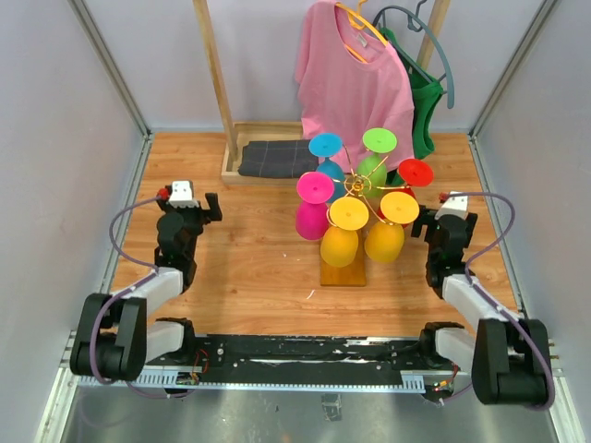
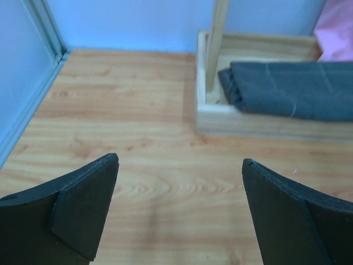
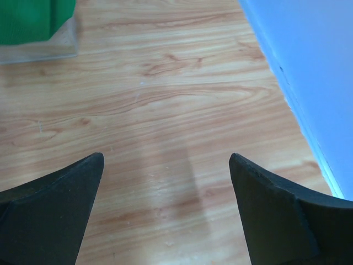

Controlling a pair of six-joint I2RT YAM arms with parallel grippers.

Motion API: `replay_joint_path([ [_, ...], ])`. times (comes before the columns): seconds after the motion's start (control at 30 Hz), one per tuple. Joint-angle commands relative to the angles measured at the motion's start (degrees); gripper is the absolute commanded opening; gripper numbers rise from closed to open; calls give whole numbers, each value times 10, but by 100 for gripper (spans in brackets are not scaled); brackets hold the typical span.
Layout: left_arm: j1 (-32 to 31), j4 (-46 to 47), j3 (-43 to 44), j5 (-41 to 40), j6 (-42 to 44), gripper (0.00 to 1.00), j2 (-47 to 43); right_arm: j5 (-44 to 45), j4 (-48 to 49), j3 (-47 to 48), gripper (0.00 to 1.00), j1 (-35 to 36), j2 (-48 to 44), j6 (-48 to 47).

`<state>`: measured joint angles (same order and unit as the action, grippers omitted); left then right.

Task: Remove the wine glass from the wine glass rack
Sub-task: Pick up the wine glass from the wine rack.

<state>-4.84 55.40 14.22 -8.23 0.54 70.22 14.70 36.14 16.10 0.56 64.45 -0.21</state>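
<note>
Wine glasses [image 1: 340, 245] hang inverted, feet hooked in the wine glass rack [image 1: 343, 271]; left pincer [image 2: 180, 163] and right pincer [image 3: 165, 160] wait either side, open and empty.

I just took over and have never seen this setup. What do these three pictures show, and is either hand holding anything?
The overhead picture looks down on two robot arms bolted at the near edge of the table. Their left hand and right hand are both open and hold nothing. The other two pictures come from a camera on each wrist; the black wedges are that hand's own fingers. Between the arms stands the wine glass rack, with six coloured glasses hanging upside down. Behind it a clothes rack carries a pink shirt.
</note>
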Motion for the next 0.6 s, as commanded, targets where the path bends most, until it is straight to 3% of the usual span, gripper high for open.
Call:
replay_joint_path([
  [0.0,5,-195,69,42,-17,99,-72,100,-251,56,98,4,-74,68],
  [0.27,5,-389,160,112,-68,99,-154,166,-447,135,98,-10,-179,111],
  [0.43,5,-513,285,129,-54,99,-120,137,-541,224,98,-72,-178,112],
  [0.57,5,-577,405,199,-75,99,-81,117,-590,323,98,-108,-154,107],
])
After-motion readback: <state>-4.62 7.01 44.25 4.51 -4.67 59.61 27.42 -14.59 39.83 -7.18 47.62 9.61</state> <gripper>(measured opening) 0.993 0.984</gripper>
